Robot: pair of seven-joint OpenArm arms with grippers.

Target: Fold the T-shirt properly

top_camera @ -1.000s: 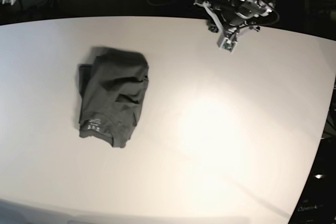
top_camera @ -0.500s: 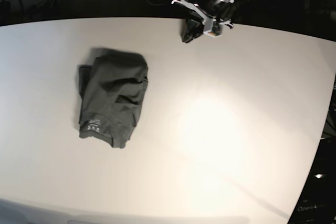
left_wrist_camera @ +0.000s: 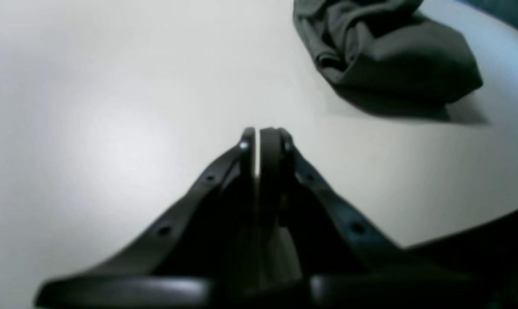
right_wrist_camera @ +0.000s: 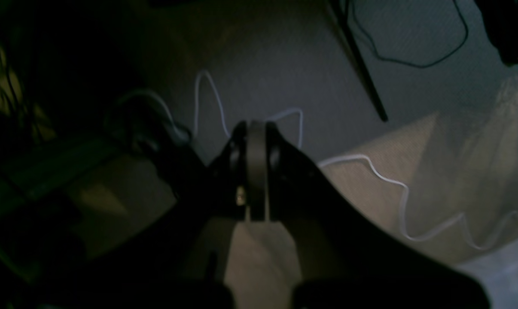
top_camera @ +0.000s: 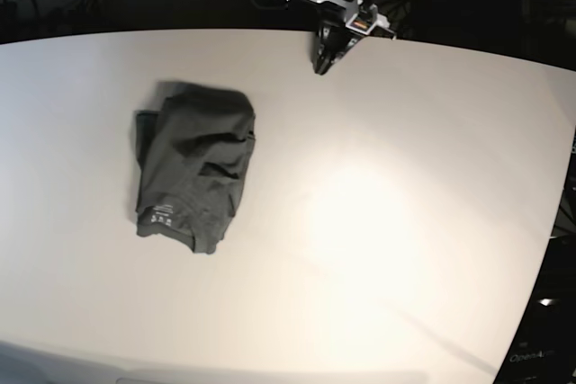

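T-shirt (top_camera: pixel 193 166): I see it lying on the white desk (top_camera: pixel 378 222), in the left half of the base view, gathered into a compact dark grey bundle with wrinkles across the top; a small white printed label shows at its near edge.
Left pincer (left_wrist_camera: pixel 261 134): I read its jaws as pressed together with only a hairline between them, holding nothing; it hangs over bare desk near the far edge, well apart from the T-shirt, which sits at the upper right of its wrist view.
Right pincer (right_wrist_camera: pixel 254 128): together too, nothing between the jaws; it is off the desk, over dim floor (right_wrist_camera: pixel 284 64) crossed by a white cable (right_wrist_camera: pixel 383 180).
Containers: I can make out none in any view.
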